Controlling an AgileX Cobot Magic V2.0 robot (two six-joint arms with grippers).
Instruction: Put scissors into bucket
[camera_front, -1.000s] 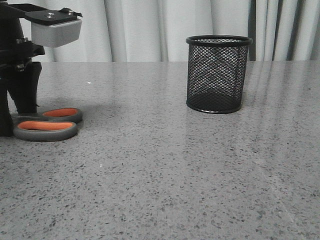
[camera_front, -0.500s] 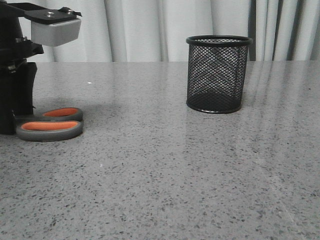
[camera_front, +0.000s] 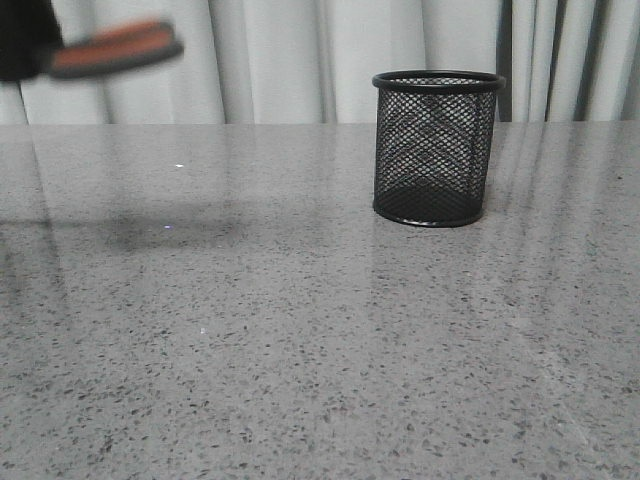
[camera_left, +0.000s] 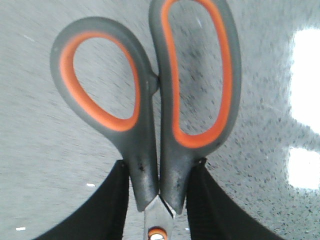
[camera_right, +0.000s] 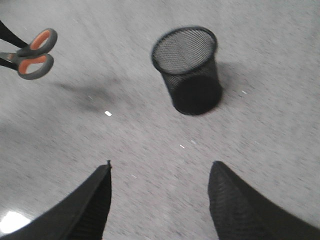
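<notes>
The scissors (camera_front: 115, 47), dark grey handles lined with orange, hang high above the table at the far left, blurred. My left gripper (camera_left: 160, 172) is shut on the scissors (camera_left: 150, 100) at the neck, where the handles meet the blades; the loops stick out past the fingers. The scissors also show in the right wrist view (camera_right: 32, 55). The bucket (camera_front: 435, 148), a black wire-mesh cup, stands upright and empty at the back right; it also shows in the right wrist view (camera_right: 189, 70). My right gripper (camera_right: 160, 170) is open and empty, above the table, short of the bucket.
The grey speckled table (camera_front: 300, 350) runs across the whole view. Pale curtains (camera_front: 300, 60) hang behind its far edge. A shadow of the lifted scissors (camera_front: 170, 232) lies on the table at the left.
My left gripper has lifted the scissors off the table, from resting at the left to high in the air. The bucket has not moved.
</notes>
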